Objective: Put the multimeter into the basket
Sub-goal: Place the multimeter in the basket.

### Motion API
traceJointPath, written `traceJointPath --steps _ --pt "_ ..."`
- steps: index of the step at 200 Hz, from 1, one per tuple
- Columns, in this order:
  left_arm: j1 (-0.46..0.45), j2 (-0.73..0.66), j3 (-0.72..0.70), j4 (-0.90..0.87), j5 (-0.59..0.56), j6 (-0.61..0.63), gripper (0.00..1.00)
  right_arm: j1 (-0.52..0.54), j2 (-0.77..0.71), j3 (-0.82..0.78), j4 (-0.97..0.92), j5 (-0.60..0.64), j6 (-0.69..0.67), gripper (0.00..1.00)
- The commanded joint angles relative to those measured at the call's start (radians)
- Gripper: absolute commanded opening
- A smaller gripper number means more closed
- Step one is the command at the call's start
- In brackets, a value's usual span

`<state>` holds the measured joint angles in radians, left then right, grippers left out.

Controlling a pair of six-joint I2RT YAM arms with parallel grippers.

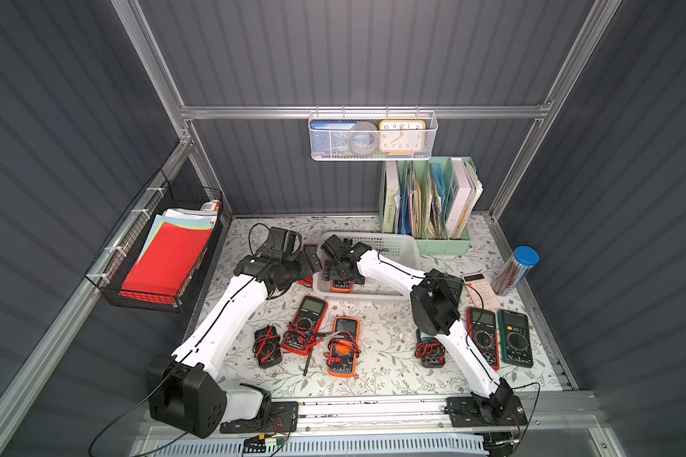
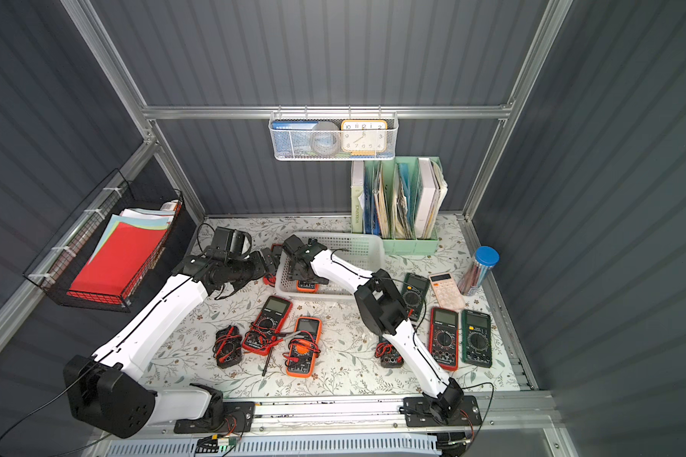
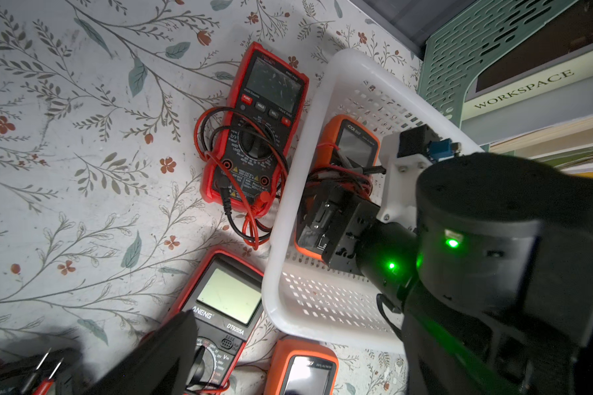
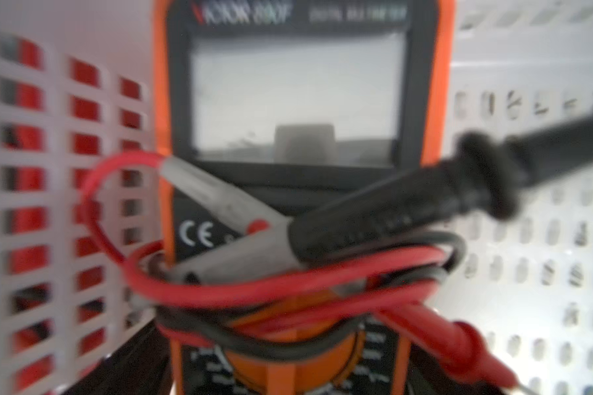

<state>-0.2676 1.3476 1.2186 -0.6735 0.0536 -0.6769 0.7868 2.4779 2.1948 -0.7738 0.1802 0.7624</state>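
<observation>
The white perforated basket point(image 1: 408, 241) point(image 2: 373, 241) stands at the middle back of the table. An orange multimeter point(image 1: 342, 285) point(image 2: 307, 285) point(image 3: 353, 143) point(image 4: 295, 85), wrapped in red and black leads, lies on its floor by the left wall. My right gripper point(image 1: 339, 273) point(image 2: 300, 273) point(image 4: 293, 376) reaches down into the basket, open, with one finger on each side of this multimeter's lower body. My left gripper point(image 1: 309, 261) point(image 2: 268, 259) point(image 3: 295, 355) hovers open just left of the basket point(image 3: 322, 102), above a red multimeter point(image 3: 257, 130) on the table, holding nothing.
Several more multimeters lie on the table: a red one point(image 1: 307, 324), an orange one point(image 1: 343, 344) and a small black one point(image 1: 267, 348) at front centre, then red point(image 1: 484, 336) and green point(image 1: 515, 336) at the right. A calculator point(image 1: 478, 289), pencil jar point(image 1: 517, 269) and green file organizer point(image 1: 432, 205) stand behind.
</observation>
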Motion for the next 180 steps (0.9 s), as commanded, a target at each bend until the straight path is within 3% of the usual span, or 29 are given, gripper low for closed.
traceJointPath --steps 1,84,135,180 --pt "0.005 0.004 -0.017 0.002 0.020 0.013 0.99 -0.001 -0.059 0.017 0.008 0.017 -0.022 0.99" --pt "0.005 -0.004 0.000 -0.009 0.009 0.029 0.99 0.005 -0.308 -0.106 0.029 0.091 -0.083 0.99" --pt "0.005 -0.120 -0.066 -0.054 0.018 0.048 0.99 0.095 -0.615 -0.432 0.068 0.163 -0.064 0.99" --pt "0.004 -0.243 -0.158 -0.122 0.073 0.031 0.99 0.242 -0.799 -0.714 0.070 0.219 0.103 0.99"
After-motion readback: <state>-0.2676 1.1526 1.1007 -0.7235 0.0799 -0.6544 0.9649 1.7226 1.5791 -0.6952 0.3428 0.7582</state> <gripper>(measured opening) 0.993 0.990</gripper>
